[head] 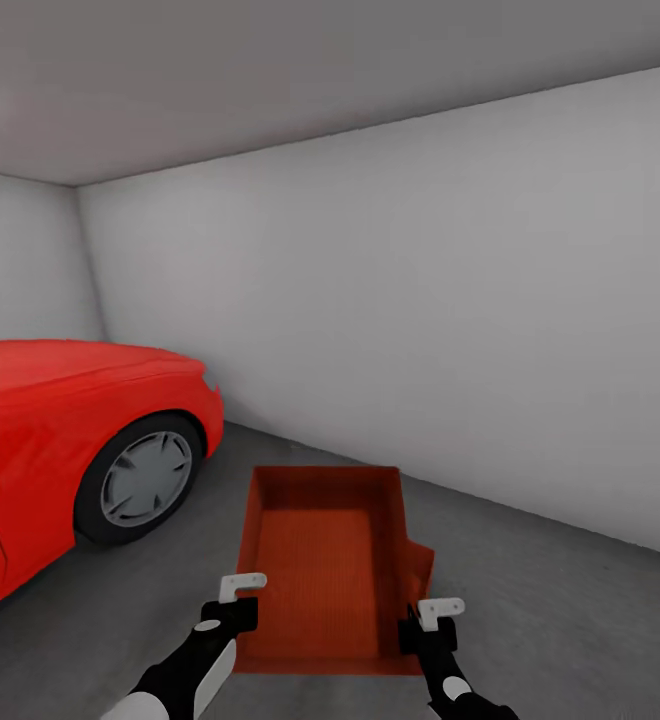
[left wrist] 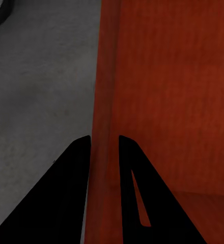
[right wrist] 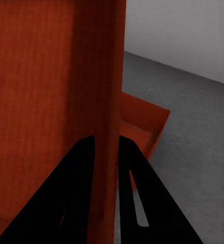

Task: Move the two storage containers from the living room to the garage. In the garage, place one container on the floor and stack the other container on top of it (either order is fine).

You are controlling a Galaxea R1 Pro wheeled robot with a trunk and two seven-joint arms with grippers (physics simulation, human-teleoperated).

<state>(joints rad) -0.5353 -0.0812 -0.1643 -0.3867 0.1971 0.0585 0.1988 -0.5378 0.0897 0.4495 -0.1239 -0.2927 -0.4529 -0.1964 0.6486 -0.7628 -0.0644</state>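
Left gripper (head: 242, 597): clamped on the upper container's (head: 320, 570) left wall.
Right gripper (head: 425, 620): pinching its right wall.
Upper container: held over the lower container (head: 422, 570) — whose corner peeks out on the floor (head: 570, 610).
Red car (head: 60, 440): left, near.

The head camera looks forward and down across the garage floor (head: 570, 600). Each wrist camera sits close along one side wall of the upper container (head: 325, 560), which all views share.

open red-orange container (head: 325, 560) level above a second, skewed container (head: 422, 572), seemingly on the garage floor (head: 560, 610)
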